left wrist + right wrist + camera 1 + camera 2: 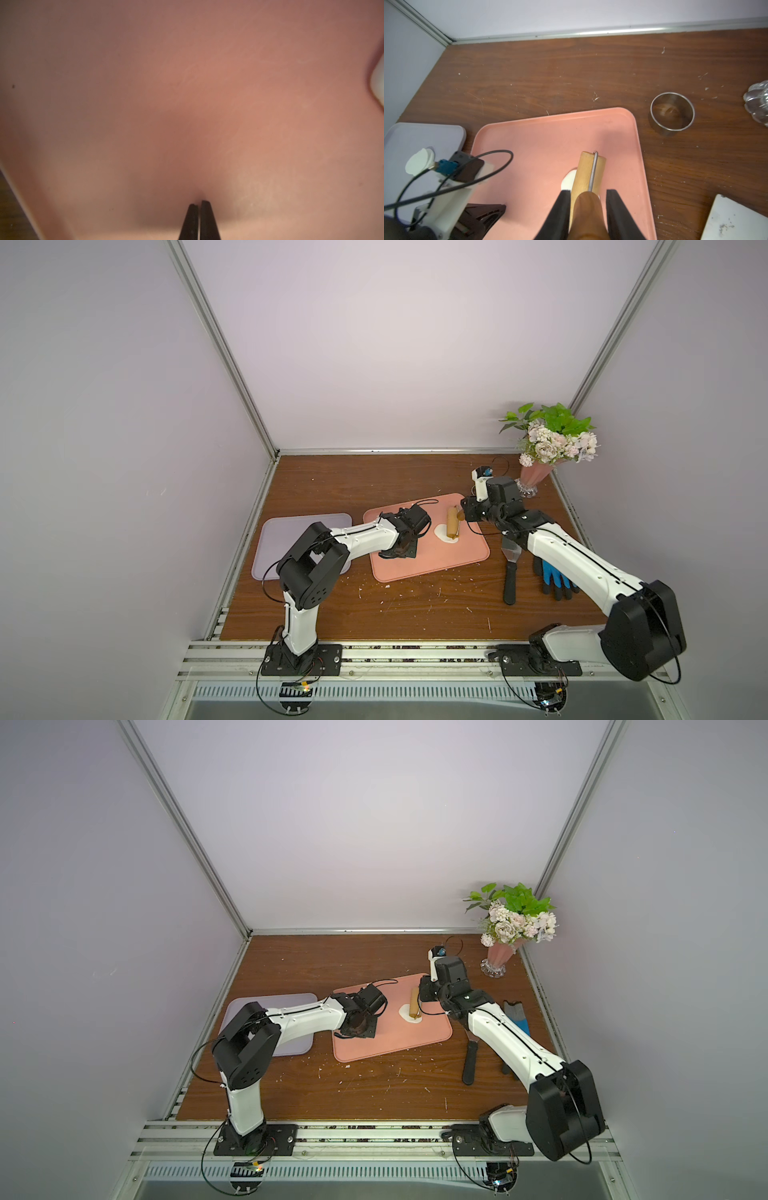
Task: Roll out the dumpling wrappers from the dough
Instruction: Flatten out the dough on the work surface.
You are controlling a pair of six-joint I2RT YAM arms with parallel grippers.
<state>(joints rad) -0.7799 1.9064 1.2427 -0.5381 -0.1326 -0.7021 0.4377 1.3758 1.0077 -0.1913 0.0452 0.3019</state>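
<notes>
Pink and smooth, with rounded corners and a low raised rim, the tray (pixel 432 560) sits in the middle of the surface (pixel 353 485) (dark wood grain, flecked with pale crumbs). On it lies the dough (pixel 568 179), a thin, flat white oval with a soft edge, in the tray's right half. The tan wooden roller (pixel 588 172), a plain cylinder with a steel rod running along it, is held above the dough and hides part of it. The right fingers (pixel 560 212), black and wedge-shaped, grip the roller's darker, glossy handle from both sides. The left fingers (pixel 207 220), black and tapering to narrow tips, are pressed together with nothing between them. Their tips point down at bare pink tray, apart from the dough. Beside the pink tray lies a lavender tray (pixel 286 531) of the same shape. On it the right wrist view shows a flat, round white dumpling wrapper (pixel 419 162), partly behind a cable plug. A shiny steel ring cutter (pixel 672 113) stands on the wood just off a corner of the pink tray
</notes>
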